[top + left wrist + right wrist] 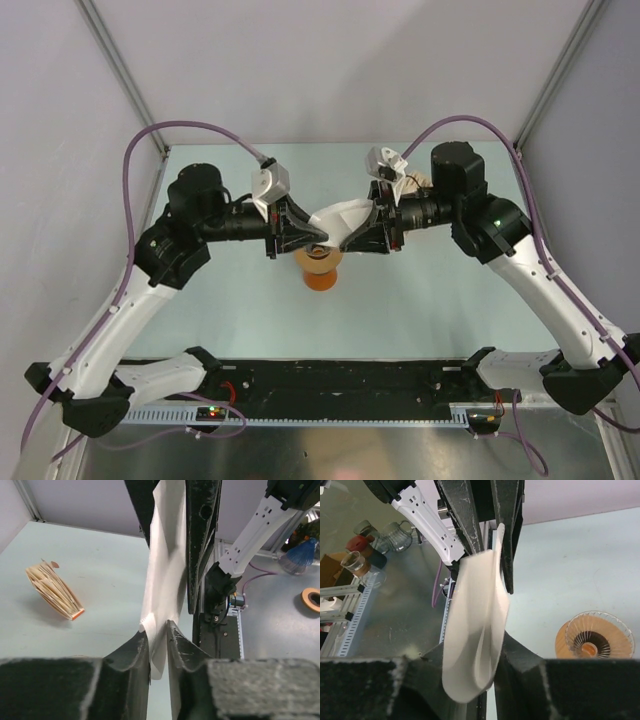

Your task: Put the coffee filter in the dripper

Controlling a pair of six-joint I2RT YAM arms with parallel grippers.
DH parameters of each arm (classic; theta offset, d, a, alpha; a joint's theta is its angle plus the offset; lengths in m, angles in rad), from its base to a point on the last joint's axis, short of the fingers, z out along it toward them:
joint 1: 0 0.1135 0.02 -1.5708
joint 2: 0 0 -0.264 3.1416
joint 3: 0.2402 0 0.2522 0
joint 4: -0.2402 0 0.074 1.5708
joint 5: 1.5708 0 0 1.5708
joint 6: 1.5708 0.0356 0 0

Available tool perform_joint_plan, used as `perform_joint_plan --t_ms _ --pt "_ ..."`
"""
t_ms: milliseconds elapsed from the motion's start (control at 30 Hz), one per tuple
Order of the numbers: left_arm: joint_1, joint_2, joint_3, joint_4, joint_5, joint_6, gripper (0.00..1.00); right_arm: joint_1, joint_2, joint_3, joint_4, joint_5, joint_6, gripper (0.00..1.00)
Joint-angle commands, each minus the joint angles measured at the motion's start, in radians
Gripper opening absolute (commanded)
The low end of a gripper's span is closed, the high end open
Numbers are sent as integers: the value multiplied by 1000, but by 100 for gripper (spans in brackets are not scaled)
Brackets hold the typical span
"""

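The white paper coffee filter (pixel 340 217) hangs in the air between my two grippers, just above and behind the dripper (pixel 318 258). The dripper is a tan ring and sits on an orange vessel (pixel 321 279). My left gripper (pixel 307 238) is shut on one edge of the filter (pixel 162 585); its fingertips (pixel 171 630) pinch the paper. My right gripper (pixel 362 232) is slightly open at the opposite edge, and the filter (pixel 475 630) bulges open between its jaws. The dripper (pixel 595 641) lies on the table to the lower right in the right wrist view.
A thick tan-and-white ribbed stack of filters (pixel 52 591) lies on the table, behind the right arm in the top view (pixel 418 183). The black rail (pixel 340 385) runs along the table's near edge. Glass jars (pixel 370 545) stand off the table.
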Motion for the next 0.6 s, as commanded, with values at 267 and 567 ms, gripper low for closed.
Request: perform_joint_plan --t_ms 267,567 --pt "80 63 71 93 99 -276 0 -126 -65 -22 -32 -89 86 60" --pt "82 70 61 141 158 -374 0 -93 -71 -31 -10 -35 -4 38"
